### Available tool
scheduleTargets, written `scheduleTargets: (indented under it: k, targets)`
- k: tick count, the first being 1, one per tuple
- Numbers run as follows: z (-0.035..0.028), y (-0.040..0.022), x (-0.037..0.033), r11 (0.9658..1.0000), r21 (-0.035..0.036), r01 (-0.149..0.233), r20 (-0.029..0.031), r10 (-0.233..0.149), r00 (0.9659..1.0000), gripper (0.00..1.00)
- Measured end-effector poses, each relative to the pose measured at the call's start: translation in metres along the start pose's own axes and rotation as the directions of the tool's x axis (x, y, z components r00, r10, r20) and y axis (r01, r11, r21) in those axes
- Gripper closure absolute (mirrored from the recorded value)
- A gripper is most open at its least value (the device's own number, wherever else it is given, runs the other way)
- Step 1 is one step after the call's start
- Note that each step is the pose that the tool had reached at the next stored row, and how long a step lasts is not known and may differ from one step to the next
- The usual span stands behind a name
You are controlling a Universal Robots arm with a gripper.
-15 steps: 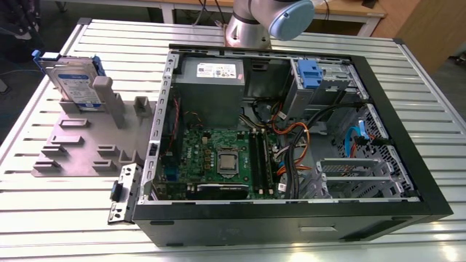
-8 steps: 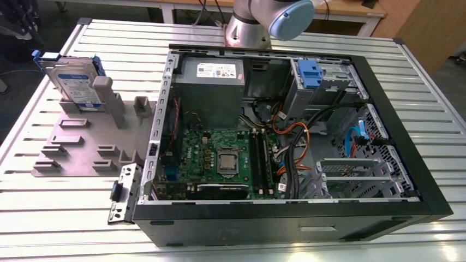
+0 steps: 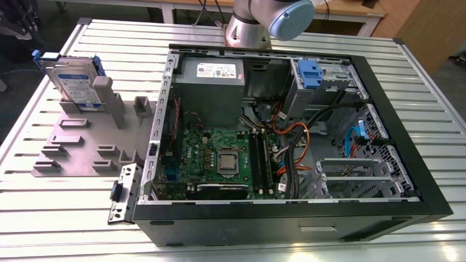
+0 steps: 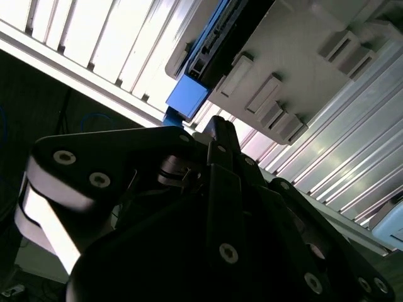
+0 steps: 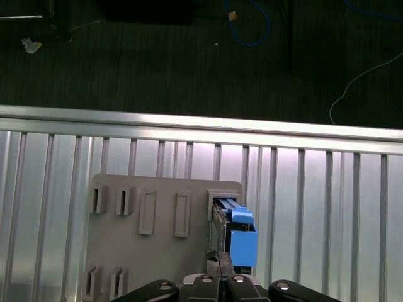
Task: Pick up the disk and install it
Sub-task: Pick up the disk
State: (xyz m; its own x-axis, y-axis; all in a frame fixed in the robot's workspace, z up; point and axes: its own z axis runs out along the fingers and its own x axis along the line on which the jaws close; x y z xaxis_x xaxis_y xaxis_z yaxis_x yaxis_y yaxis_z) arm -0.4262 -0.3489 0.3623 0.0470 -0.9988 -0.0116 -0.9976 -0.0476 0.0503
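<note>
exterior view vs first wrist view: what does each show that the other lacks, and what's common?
Exterior view: the open computer case with its motherboard and grey power supply, plus the arm behind it.
First wrist view: the hand, and dark floor with a blue cable past the table edge.
Both: the disk standing upright in the grey holder, on the slatted table.

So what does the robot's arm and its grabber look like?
The arm is a shiny silver tube with a round pale blue cap on its joint. The gripper is black, built of flat linked bars dotted with round silvery bolts.
</note>
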Motion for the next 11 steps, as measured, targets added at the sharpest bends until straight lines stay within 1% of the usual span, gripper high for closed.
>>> scheduleTargets:
  k: [8,10,11]
  targets:
    - [0.0000,0.0000,0.0000,1.0000,0.0001,0.001,0.0000,-0.001,1.0000,0.89]
    - [0.0001,0.0000,0.0000,1.0000,0.0000,0.008,-0.0003,-0.008,1.0000,0.89]
    - [0.0002,0.0000,0.0000,0.9998,-0.0002,0.018,-0.0005,-0.018,0.9998,0.89]
